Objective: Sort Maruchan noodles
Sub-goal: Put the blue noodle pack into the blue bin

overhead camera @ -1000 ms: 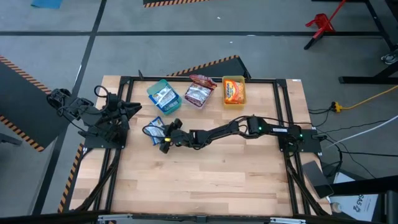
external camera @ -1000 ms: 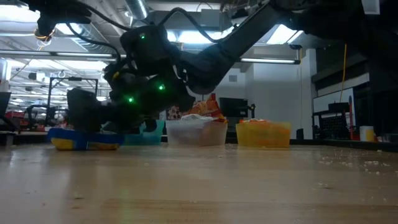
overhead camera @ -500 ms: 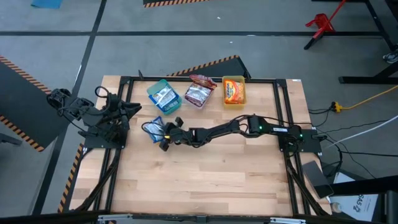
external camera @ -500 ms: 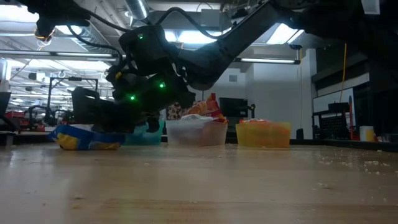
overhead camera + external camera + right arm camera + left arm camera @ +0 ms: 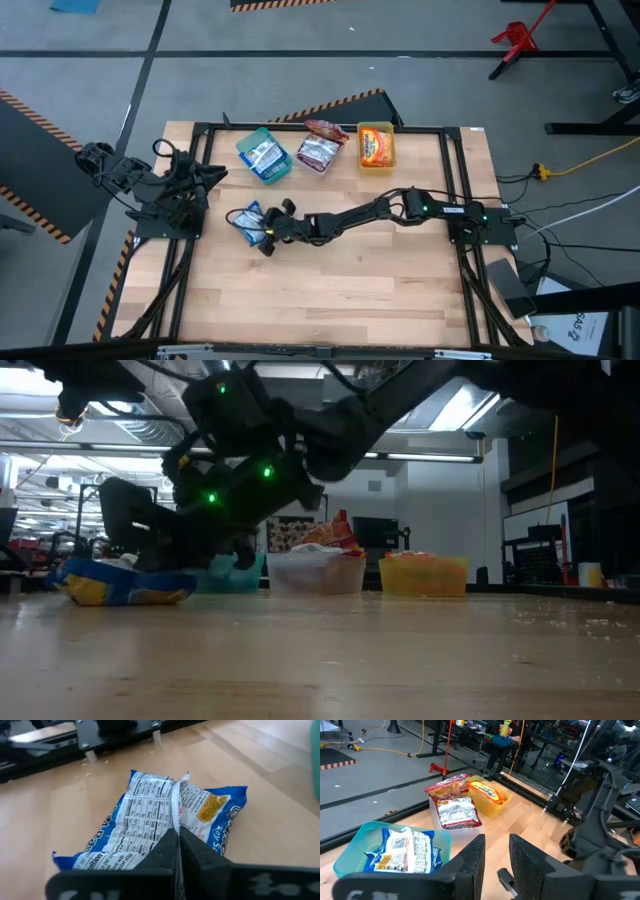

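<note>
Nutrition-facts panel on the blue noodle packet (image 5: 150, 827) — fine print unreadable — other legible text: "Soy Sa…" on the same packet, "Maruchan" on the one in the clear bin

Table (image 5: 340, 290): pale wood planks, matt, visible grain. Blue noodle packet (image 5: 165, 820): glossy crinkled plastic film. Bins: teal (image 5: 355, 850), clear (image 5: 451, 824), yellow (image 5: 492, 806), all smooth plastic. Left gripper (image 5: 495, 860) fingers matt black.

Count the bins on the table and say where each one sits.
3, in a row along the far edge: green bin nearest the left arm, clear bin in the middle, yellow bin on the right arm's side. None looks hidden.
</note>
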Controlling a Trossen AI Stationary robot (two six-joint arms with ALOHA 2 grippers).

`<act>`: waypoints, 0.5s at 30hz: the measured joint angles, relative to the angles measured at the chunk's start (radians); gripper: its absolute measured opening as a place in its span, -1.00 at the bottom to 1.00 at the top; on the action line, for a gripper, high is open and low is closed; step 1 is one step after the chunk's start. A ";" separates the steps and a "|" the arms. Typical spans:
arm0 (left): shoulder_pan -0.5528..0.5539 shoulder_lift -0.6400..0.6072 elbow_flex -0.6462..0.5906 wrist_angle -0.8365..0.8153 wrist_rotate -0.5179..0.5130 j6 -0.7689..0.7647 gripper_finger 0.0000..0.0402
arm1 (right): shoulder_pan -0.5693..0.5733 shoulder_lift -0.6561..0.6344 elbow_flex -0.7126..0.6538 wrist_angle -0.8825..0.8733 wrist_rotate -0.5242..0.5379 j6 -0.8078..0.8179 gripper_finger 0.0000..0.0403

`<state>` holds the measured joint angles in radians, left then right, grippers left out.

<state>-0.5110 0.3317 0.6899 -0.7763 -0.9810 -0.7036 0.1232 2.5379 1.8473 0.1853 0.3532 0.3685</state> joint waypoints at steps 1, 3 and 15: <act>0.000 0.000 0.000 -0.001 0.004 0.000 -0.59 | 0.005 -0.009 0.000 -0.018 -0.001 -0.002 -1.00; 0.000 0.000 0.000 -0.002 0.006 0.000 -0.59 | 0.020 -0.028 0.000 -0.057 0.008 -0.004 -1.00; 0.000 0.004 -0.045 -0.023 0.083 -0.019 -0.59 | 0.136 -0.112 0.002 -0.327 0.122 -0.006 -1.00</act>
<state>-0.5109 0.3355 0.6451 -0.7995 -0.8976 -0.7223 0.2592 2.4258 1.8496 -0.1412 0.4755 0.3629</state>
